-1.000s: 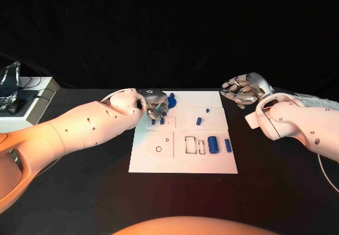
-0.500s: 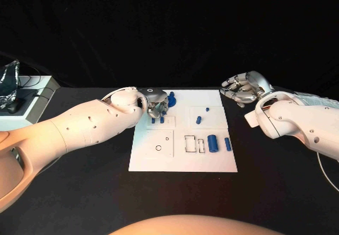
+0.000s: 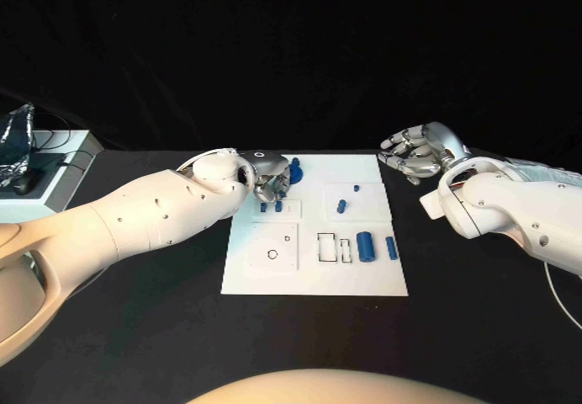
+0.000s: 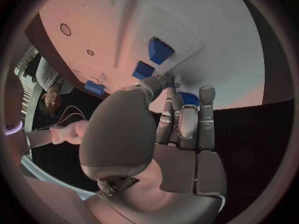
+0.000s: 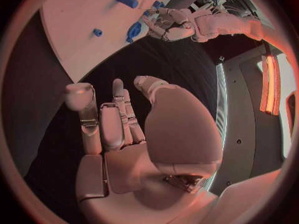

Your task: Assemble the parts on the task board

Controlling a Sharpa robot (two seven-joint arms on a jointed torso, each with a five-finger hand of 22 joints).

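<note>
White board (image 3: 315, 278) lies mid-table in the head view, and we see our left hand (image 3: 269, 177) over its far left corner, fingers curled down around a blue part (image 3: 293, 172) there; whether they actually pinch it we cannot tell. Two small blue pegs (image 3: 271, 206) stand just beside the hand. Further right lie a short blue piece (image 3: 342, 204), a tiny one (image 3: 356, 188), and, nearer us, a thick cylinder (image 3: 365, 249) beside a thinner one (image 3: 390, 247) (touching neither the outlined slots nor each other). Our right hand (image 3: 419, 154) hovers off the board's far right corner, fingers loosely curled, holding nothing.

Left wrist view: the left hand (image 4: 181, 122) points its fingers (image 4: 206, 97) at the board (image 4: 206, 30), their tips close together over a blue part (image 4: 187, 98) that they mostly hide. Two blue blocks (image 4: 160, 50) stand beyond the fingertips.

Right wrist view: the right hand (image 5: 118, 119) is empty, fingers (image 5: 79, 97) half-bent and apart, over the dark table. Across it we see the board's edge (image 5: 81, 15) with a blue cylinder (image 5: 127, 0), and the left hand (image 5: 168, 24) against a blue part (image 5: 133, 32).
</note>
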